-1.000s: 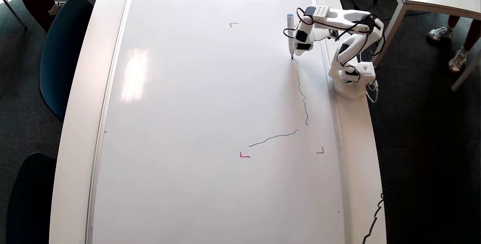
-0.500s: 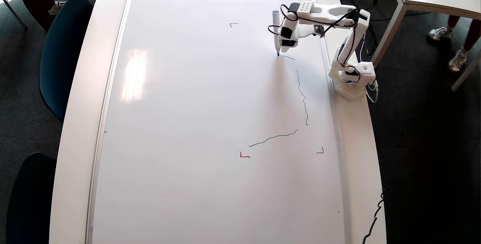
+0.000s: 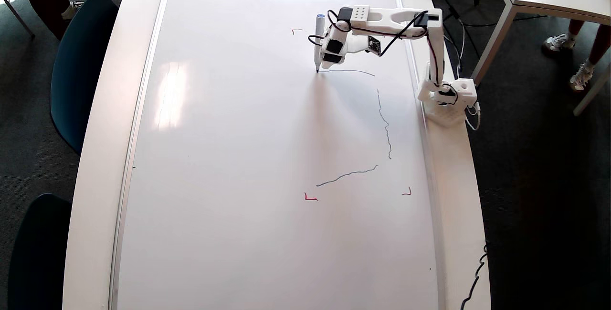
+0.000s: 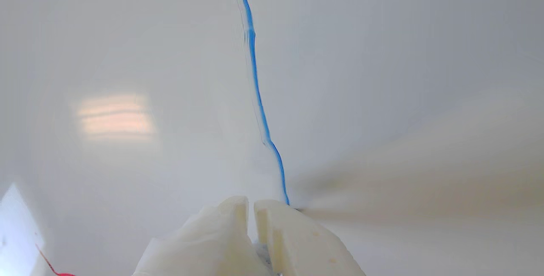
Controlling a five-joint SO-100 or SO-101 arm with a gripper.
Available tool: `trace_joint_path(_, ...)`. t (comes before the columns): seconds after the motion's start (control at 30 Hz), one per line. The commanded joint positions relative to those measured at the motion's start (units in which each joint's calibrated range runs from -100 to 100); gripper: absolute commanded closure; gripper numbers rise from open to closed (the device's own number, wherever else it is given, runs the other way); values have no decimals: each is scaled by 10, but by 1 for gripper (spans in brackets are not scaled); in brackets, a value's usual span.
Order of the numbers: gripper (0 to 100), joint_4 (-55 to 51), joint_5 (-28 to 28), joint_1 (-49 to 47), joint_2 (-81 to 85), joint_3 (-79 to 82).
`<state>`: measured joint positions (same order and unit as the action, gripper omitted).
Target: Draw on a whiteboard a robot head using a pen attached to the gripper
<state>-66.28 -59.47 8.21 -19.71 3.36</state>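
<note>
In the wrist view the gripper (image 4: 250,208) enters from the bottom edge, its two white fingertips (image 4: 278,225) almost together with only a thin slit between them. From just beside the right fingertip a wobbly blue line (image 4: 255,80) runs away across the glossy whiteboard (image 4: 403,76) to the top edge. A red mark (image 4: 51,267) shows at the far lower left.

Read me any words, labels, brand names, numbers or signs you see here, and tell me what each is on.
None: there is no readable text anywhere.
Whiteboard: only blue pen strokes and red corner marks, no letters.
Pen by the pincer: any print too small to read.
</note>
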Motion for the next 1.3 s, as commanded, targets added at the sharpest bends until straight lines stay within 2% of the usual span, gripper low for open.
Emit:
trace_joint_path(0.0,99,-4,3,-11,-33,-35)
trace_joint_path(0.3,99,-5,34,-59,-33,-28)
trace_joint_path(1.27,99,-20,181,-340,-46,-73)
